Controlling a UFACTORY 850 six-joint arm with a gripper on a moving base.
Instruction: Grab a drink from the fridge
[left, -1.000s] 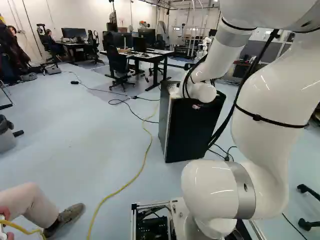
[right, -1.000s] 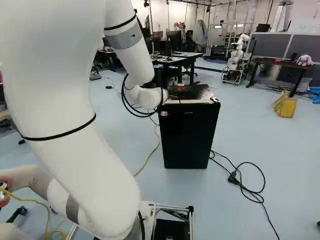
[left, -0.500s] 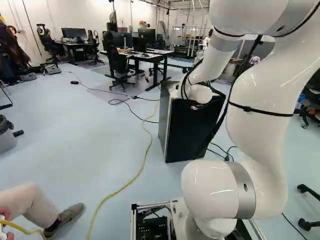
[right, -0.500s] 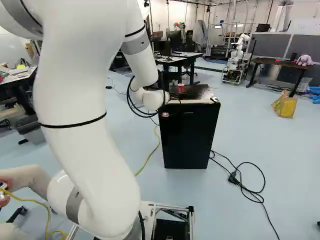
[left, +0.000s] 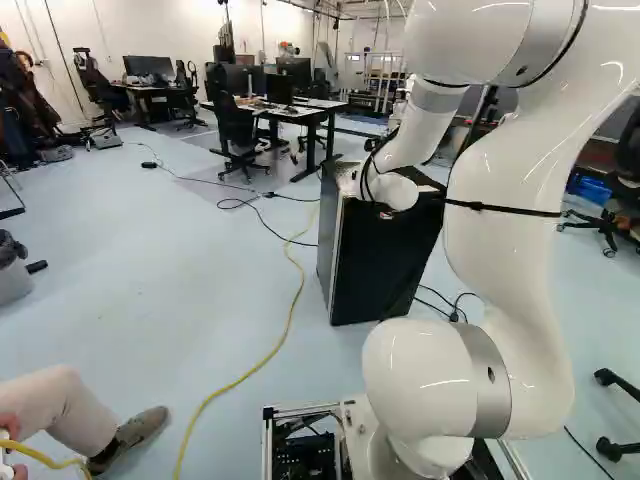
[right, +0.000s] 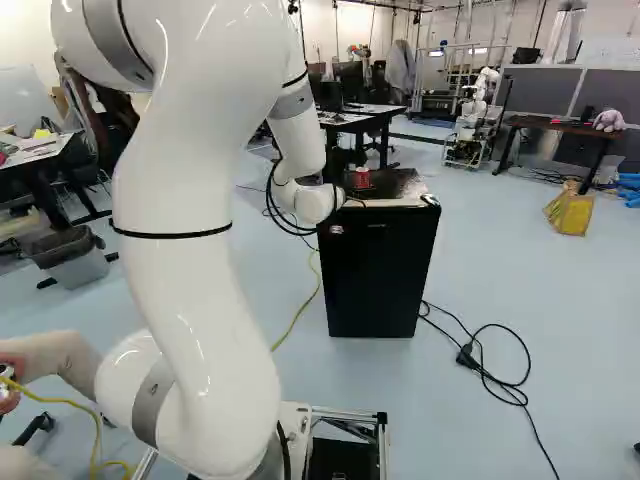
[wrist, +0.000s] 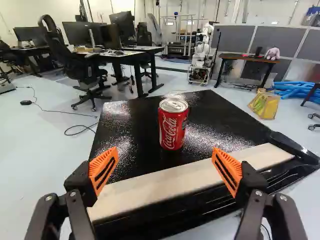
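Red and silver, a drink can (wrist: 171, 127) stands upright on the black, glossy top of a small fridge (right: 378, 275), its white lettering facing the fingers (wrist: 103, 170). These have orange, ribbed pads and are spread wide, released, with nothing grasped. Seen from the wrist, the can is ahead of them, in line with the space between them and touching neither. A pale strip (wrist: 165, 186) runs along the near edge of the fridge's top, between the can and the fingers. In the right base view, the white arm (right: 190, 300) rises at the left, bends over high up, and comes down to the fridge's upper left corner, with black cables (right: 272, 205) looping beside its lower end. A yellow cable (left: 245, 375) curves over the pale blue floor (left: 150, 290) left of the fridge. More black cable (right: 500, 385) lies looped on the floor right of it. Farther back are another robot (right: 475, 115), white, a dark tabletop (right: 560, 125) bearing a pinkish plush toy (right: 609, 120), and a yellow bag (right: 570, 212) on the floor.
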